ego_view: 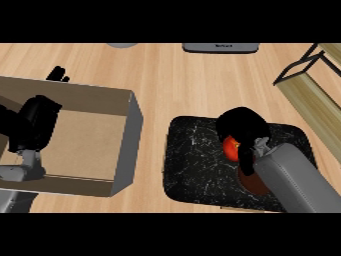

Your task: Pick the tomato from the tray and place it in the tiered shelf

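Note:
The red tomato (232,149) lies on the black marbled tray (191,165) at the middle right of the counter. My right hand (239,125) sits on top of it with its fingers curled round it, so only the tomato's left side shows. The tiered shelf (317,97), wooden boards in a black frame, stands at the right edge, apart from the tray. My left hand (31,122) rests open at the left, over the cardboard box.
An open cardboard box (92,125) fills the left side, its wall close to the tray. A dark red-brown patch shows on the tray, half hidden by my right forearm. A grey appliance (221,47) and a grey round thing (121,45) sit at the far edge.

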